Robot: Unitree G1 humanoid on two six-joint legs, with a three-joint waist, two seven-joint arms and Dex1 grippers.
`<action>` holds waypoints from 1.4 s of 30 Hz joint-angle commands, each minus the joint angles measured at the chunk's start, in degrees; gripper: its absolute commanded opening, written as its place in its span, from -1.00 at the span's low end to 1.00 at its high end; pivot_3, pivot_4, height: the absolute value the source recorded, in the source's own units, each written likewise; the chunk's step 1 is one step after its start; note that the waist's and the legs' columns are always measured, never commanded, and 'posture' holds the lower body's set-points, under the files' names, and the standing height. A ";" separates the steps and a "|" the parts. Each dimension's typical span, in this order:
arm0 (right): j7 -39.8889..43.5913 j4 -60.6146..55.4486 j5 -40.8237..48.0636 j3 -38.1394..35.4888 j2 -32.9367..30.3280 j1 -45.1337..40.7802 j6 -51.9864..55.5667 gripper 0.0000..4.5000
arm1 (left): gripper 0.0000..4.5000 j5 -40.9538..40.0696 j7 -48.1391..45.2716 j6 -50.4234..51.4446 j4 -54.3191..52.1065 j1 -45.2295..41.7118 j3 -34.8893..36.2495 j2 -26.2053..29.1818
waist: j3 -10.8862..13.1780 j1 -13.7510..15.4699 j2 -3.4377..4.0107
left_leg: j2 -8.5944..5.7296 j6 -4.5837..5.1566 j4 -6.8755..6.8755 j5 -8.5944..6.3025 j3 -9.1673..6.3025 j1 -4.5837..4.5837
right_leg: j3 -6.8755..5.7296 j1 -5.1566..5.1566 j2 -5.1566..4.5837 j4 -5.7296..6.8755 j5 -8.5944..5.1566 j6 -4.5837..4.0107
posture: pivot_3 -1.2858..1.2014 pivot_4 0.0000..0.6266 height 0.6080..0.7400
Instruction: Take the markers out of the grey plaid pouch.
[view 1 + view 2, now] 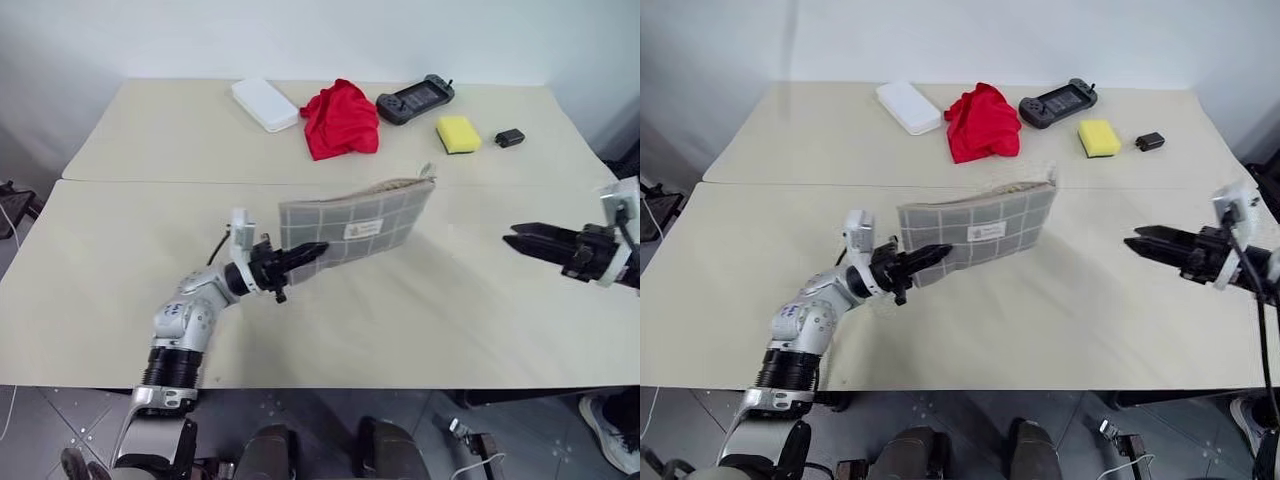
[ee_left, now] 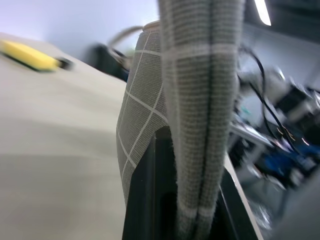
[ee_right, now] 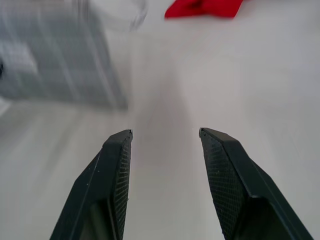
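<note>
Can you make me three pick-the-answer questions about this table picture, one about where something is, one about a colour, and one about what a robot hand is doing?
1. Where is the yellow sponge?
A. at the far side of the table, between the game controller and a small black block
B. inside the pouch
C. on the floor

2. What colour is the crumpled cloth?
A. blue
B. red
C. green

3. What is the left gripper doing?
A. resting open on the table
B. holding the white flat box
C. shut on the grey plaid pouch, holding it up

Answers: 1 A, it lies on the far tabletop. 2 B, the cloth is bright red. 3 C, its fingers pinch the pouch's end; the right gripper stands open and empty.
</note>
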 commanded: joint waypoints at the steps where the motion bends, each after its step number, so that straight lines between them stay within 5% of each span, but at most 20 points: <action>1: -0.38 -1.96 2.49 -3.14 -1.84 -4.35 0.97 -0.19 | -1.00 4.35 -4.04 -5.90 1.28 -1.85 -3.88 -1.39 | 0.00 -0.06 0.00 | 0.01 0.00 0.00 0.00 0.01 0.00 | 0.00 0.00 0.01 -0.01 0.00 0.00 | 0.03 -0.52 1.00; 7: 0.39 -15.21 4.89 3.45 -0.54 -9.02 5.17 -0.99 | -1.00 13.12 -4.64 -20.88 9.12 -2.66 -7.49 -5.15 | 0.00 0.02 0.01 | 0.03 0.00 0.00 0.00 -0.20 -0.01 | 0.01 -0.02 -0.01 -0.05 0.00 -0.01 | 0.03 -0.52 1.00; 18: 0.80 -33.41 -0.25 17.54 2.94 -4.73 0.37 -0.99 | -1.00 17.81 -3.22 -32.09 12.97 0.18 -7.84 -6.13 | 0.00 0.30 0.01 | -0.02 0.06 0.16 -0.04 -0.66 -0.21 | -0.15 -0.03 -0.10 -0.07 0.04 0.02 | 0.03 -0.52 1.00; 35: 7.52 -33.34 -6.78 20.10 1.07 1.18 -11.89 -0.99 | -1.00 18.01 -1.55 -29.99 8.24 3.87 -7.82 -4.46 | 0.00 0.07 0.01 | -0.04 0.13 0.28 -0.05 -0.67 -0.34 | -0.19 -0.05 -0.07 -0.14 0.10 0.12 | 0.03 -0.52 1.00; 39: 5.94 -31.59 -14.78 24.24 0.48 0.47 -16.44 -0.99 | -1.00 17.86 -1.43 -29.83 8.17 3.81 -7.72 -4.46 | 0.00 0.05 0.01 | -0.04 0.13 0.28 -0.05 -0.67 -0.34 | -0.19 -0.05 -0.07 -0.14 0.10 0.11 | 0.03 -0.52 1.00; 42: 4.32 -31.47 -18.11 27.08 1.97 -0.47 -16.66 -0.73 | -1.00 18.06 -0.45 -31.38 8.15 3.23 -7.29 -5.01 | 0.00 0.04 0.01 | -0.04 0.12 0.29 -0.05 -0.67 -0.33 | -0.19 -0.05 -0.07 -0.13 0.10 0.11 | 0.03 -0.52 1.00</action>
